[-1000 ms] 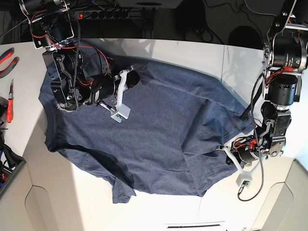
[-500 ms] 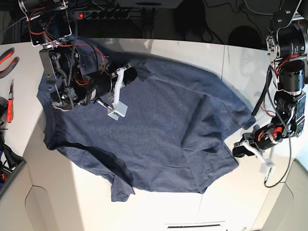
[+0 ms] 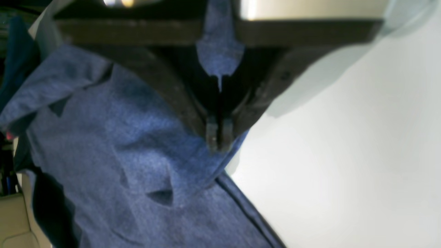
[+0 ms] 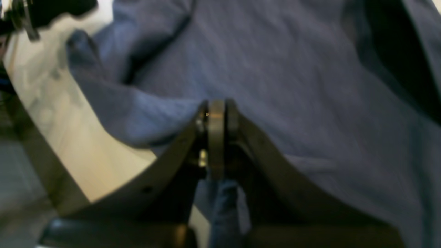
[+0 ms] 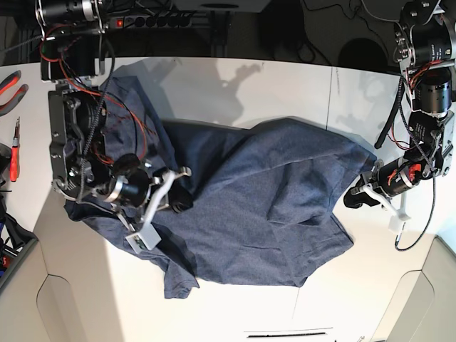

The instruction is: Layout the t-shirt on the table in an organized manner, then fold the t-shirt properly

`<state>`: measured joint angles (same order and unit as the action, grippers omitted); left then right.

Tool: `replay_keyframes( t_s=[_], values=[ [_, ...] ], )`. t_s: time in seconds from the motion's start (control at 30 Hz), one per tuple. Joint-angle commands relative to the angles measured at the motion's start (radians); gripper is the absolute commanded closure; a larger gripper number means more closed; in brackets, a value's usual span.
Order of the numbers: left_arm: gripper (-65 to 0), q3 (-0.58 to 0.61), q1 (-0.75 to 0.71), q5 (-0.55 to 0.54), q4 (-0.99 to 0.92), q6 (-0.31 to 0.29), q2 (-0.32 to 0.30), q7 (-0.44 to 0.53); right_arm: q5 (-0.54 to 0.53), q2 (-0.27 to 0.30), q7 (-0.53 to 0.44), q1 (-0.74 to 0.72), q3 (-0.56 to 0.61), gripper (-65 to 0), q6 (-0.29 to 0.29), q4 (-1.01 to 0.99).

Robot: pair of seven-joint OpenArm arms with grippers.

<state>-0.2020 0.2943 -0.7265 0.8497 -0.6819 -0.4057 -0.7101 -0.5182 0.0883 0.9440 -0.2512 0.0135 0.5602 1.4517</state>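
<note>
The t-shirt lies across the middle of the white table, plain dark-blue side up, rumpled and not yet squared — one fold stands up along the far edge near the base view's left, and a sleeve or corner pokes out toward the near edge at the lower left. No lettering shows. The right gripper, on the base view's left, sits low over the left part of the shirt; its wrist view shows the jaws pressed together with a pinch of blue cloth caught between them, a strip of fabric hanging down behind the fingertips and the rest of the shirt spreading away above. The left gripper, on the base view's right, is at the shirt's right-hand edge, where the cloth rises to a point toward it; its wrist view shows the jaws closed on nothing, with a tongue of fabric visible between the dark fingers and the bare tabletop just beside. A seamed edge of the shirt runs diagonally below that gripper. Red-handled tools lie off the table's left side, well apart from the shirt.
</note>
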Motion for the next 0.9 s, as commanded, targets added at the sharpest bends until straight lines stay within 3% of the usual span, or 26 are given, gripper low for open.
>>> replay_keyframes(
  t_s=[0.0,0.2,0.27,0.33,0.53,0.67,0.77,0.87],
  values=[
    [0.0,-0.003,0.023,-0.016,0.017,-0.016,-0.018,0.017,-0.026,-0.004,-0.005,-0.023,0.003,0.0,0.004,0.011],
    [0.0,-0.003,0.015,0.013,0.017,-0.016,-0.019,0.016,-0.049,-0.02,0.007,-0.023,0.048,-0.4,0.004,0.011],
    [0.0,-0.003,0.013,0.013,0.017,-0.016,-0.019,0.016,-0.05,-0.019,0.025,-0.023,0.064,-15.4,0.004,0.011],
    [0.0,-0.003,0.013,0.013,0.017,-0.016,-0.019,0.016,-0.05,-0.019,0.047,-0.023,0.072,-22.0,0.004,0.011],
    [0.0,-0.003,0.012,0.013,0.017,-0.016,-0.019,-0.003,-0.05,-0.019,0.036,-0.027,0.072,-21.9,0.004,0.016],
    [0.0,-0.003,0.002,-0.007,0.017,-0.016,-0.018,-0.063,0.017,-0.019,-0.066,-0.05,0.071,-21.4,0.003,0.016],
    [0.0,-0.003,-0.019,-0.04,0.017,-0.016,-0.018,-0.092,0.135,-0.02,-0.154,-0.076,0.071,-13.6,-0.021,0.008],
    [0.0,-0.003,-0.033,-0.052,0.017,-0.016,-0.018,-0.092,0.174,-0.02,-0.188,-0.118,0.071,-2.1,-0.038,-0.036]
  ],
)
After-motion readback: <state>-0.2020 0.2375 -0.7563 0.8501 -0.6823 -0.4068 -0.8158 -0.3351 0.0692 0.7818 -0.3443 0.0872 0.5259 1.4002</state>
